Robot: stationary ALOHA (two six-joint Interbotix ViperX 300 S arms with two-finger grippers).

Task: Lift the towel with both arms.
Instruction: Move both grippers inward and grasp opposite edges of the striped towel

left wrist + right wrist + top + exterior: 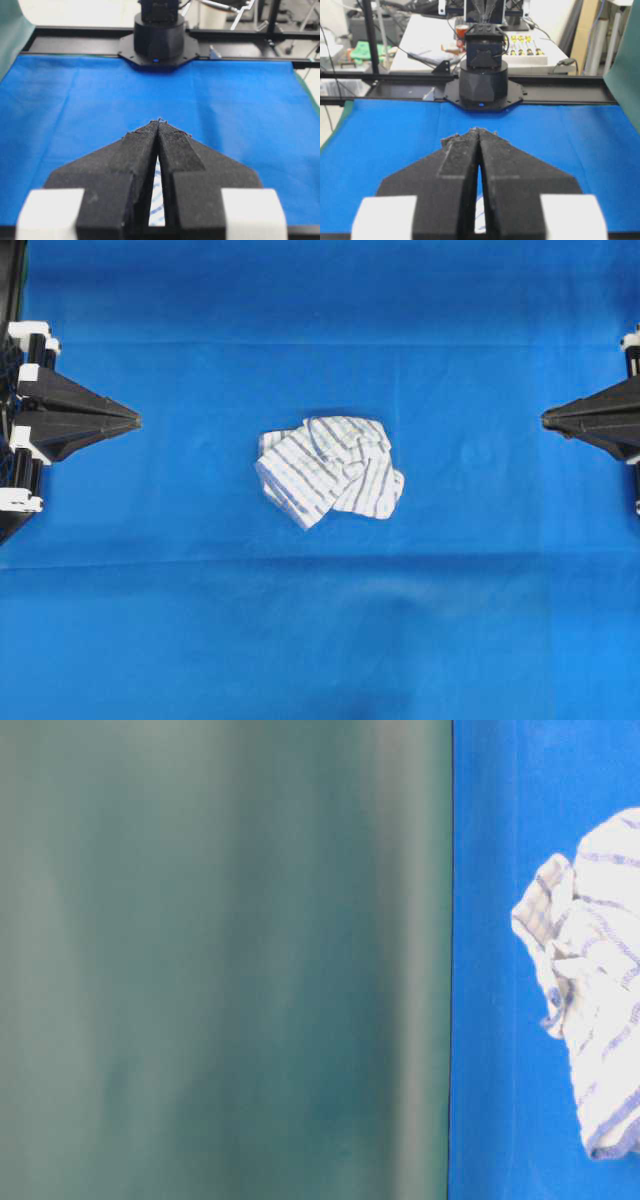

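Left claw [159,121], black wedge fingers [135,160] closed tip to tip above the blue sheet [75,100], a striped towel [157,200] sliver visible between them; opposite arm's base [159,42] beyond the sheet.

A large plain blue fabric sheet [320,640] covers the desk from edge to edge, smooth apart from faint creases. Directly on it, near the middle, lies the small crumpled white towel with thin blue and grey-green stripes [330,470], folded loosely over itself in overlapping layers.
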